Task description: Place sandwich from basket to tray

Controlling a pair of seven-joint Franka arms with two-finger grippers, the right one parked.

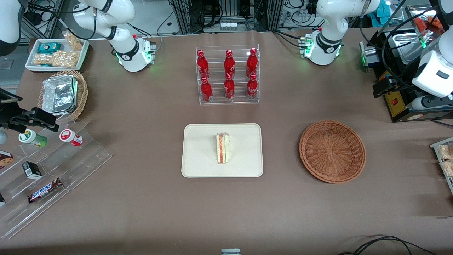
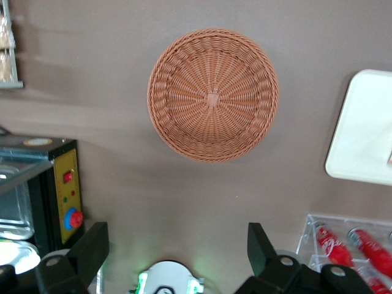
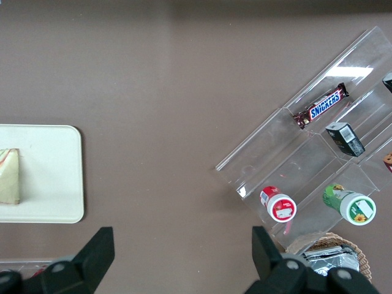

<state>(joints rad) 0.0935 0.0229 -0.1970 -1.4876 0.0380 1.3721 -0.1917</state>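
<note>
Sandwich (image 1: 223,148) stands on edge mid-frame on the tray (image 1: 198,166); it looks soft, light and crushable, best pinched gently across its bread faces. Basket (image 2: 212,94) lies bare. Each wrist view shows its gripper (image 2: 177,254) well above the tabletop (image 1: 141,212), fingers (image 2: 260,248) spread apart.

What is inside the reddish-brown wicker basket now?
Nothing: the basket shows only bare weave. The sandwich stands on the cream tray. The open gripper hangs above the table beside the basket.

Sandwich (image 1: 223,148) on tray (image 1: 198,166); basket (image 1: 332,151) beside it; pincer (image 2: 177,248) open above
</note>
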